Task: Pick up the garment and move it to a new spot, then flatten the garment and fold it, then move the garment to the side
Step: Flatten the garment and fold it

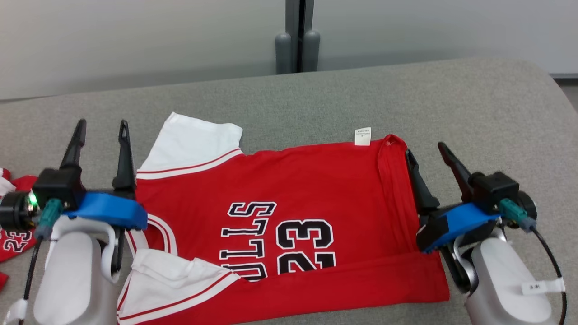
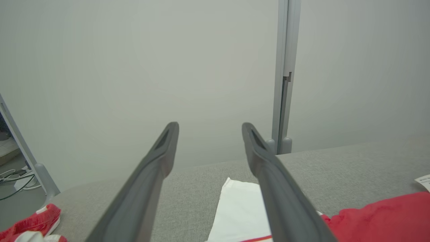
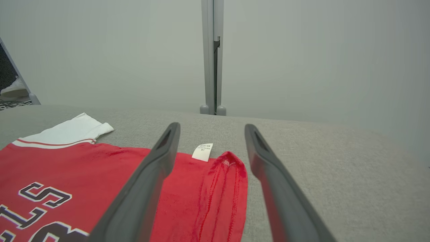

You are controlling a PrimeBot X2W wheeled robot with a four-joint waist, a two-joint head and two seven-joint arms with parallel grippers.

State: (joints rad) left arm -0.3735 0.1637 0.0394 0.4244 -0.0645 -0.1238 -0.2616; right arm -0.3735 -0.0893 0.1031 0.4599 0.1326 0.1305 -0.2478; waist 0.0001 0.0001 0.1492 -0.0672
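The garment is a red jersey with white sleeves and black "BULLS 23" lettering, lying spread on the grey table with its near edge folded over. Its hem with a white label points to the right, and the same red cloth shows in the right wrist view. My left gripper stands open just left of the jersey's neck and far sleeve, holding nothing. My right gripper is open at the jersey's right hem, one finger over the cloth, holding nothing. In the wrist views both the left gripper and the right gripper stand spread above the table.
Another red garment lies at the table's left edge and appears again as red cloth in the left wrist view. A grey partition post stands behind the table. Bare grey table stretches behind and right of the jersey.
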